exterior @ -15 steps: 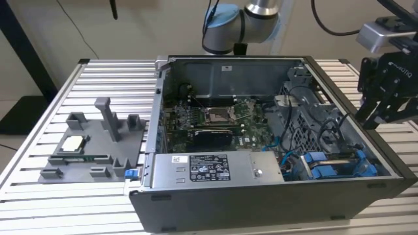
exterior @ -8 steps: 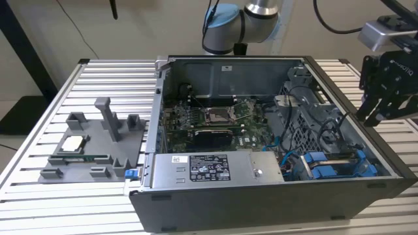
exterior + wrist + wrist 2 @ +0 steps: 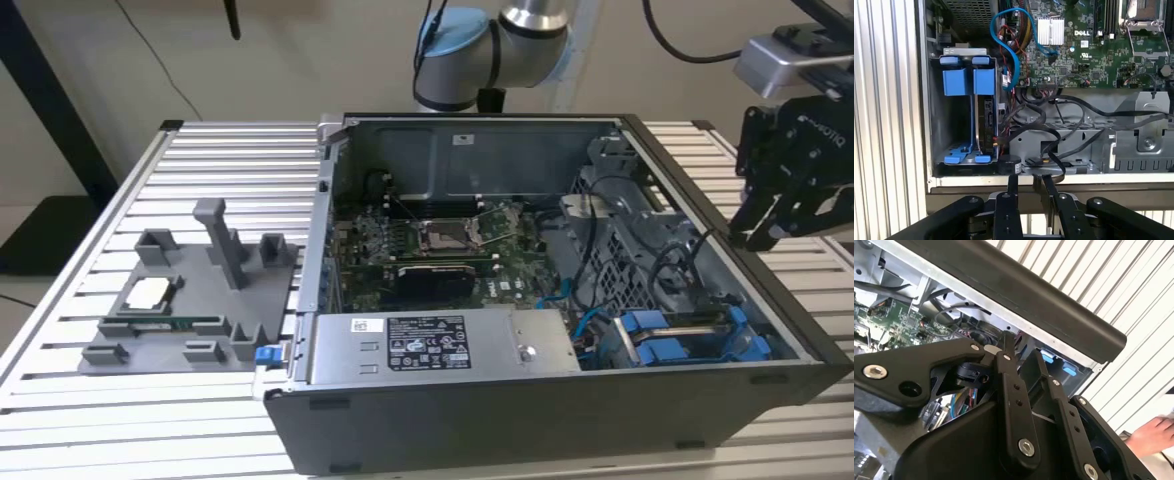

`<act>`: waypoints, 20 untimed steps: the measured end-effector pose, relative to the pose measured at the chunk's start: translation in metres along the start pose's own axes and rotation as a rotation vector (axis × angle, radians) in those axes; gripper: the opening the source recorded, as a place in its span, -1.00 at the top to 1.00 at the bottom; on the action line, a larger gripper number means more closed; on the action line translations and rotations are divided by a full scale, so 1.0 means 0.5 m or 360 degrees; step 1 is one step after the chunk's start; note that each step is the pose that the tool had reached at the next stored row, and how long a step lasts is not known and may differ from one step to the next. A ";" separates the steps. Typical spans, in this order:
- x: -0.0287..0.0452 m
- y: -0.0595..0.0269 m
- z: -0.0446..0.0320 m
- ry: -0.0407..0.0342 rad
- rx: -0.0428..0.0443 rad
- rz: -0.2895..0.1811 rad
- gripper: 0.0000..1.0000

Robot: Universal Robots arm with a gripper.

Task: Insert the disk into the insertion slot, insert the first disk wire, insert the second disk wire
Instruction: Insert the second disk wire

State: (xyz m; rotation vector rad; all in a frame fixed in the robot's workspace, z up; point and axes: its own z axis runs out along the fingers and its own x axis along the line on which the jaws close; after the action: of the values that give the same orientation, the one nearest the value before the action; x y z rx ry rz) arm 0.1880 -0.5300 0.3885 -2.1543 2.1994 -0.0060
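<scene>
An opened computer case (image 3: 534,420) is seen lying on a slatted metal bench (image 3: 80,420). In the exterior view, the insertion slot (image 3: 667,345) is found in the near corner of the case, at the exterior view's right, marked by its blue plastic fittings. In the first wrist view, the disk (image 3: 988,117) is seen standing edge-on inside the insertion slot (image 3: 936,115), with blue carrier tabs at one end and a blue frame at the other. Black wires (image 3: 1054,125) are draped loosely beside the slot, and a blue cable (image 3: 1009,45) is looped over the green board next to it.

The end effector (image 3: 758,235) is held above the case wall at the exterior view's right, apart from the slot and from the disk. It is also seen in both wrist views (image 3: 1029,182) (image 3: 1019,357), poised over the dark rim of the case. It is partly open, and nothing is seen grasped in it.

A silver power-supply box (image 3: 427,345) is set along the near wall, just beside the slot. A grey fixture (image 3: 187,300) is placed on the bench at the exterior view's left. A person's hand (image 3: 1154,435) is visible in the second wrist view, resting beyond the case.
</scene>
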 end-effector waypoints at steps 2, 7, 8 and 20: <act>-0.004 0.000 0.004 -0.0012 0.0000 0.0001 0.34; -0.006 -0.004 0.019 -0.0025 -0.0002 0.0014 0.34; -0.006 -0.004 0.021 -0.0026 -0.0002 0.0020 0.34; 0.011 -0.004 0.022 -0.0086 -0.0006 0.0106 0.58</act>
State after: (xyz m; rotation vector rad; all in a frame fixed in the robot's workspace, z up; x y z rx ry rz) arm 0.1906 -0.5350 0.3776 -2.0565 2.2413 0.0587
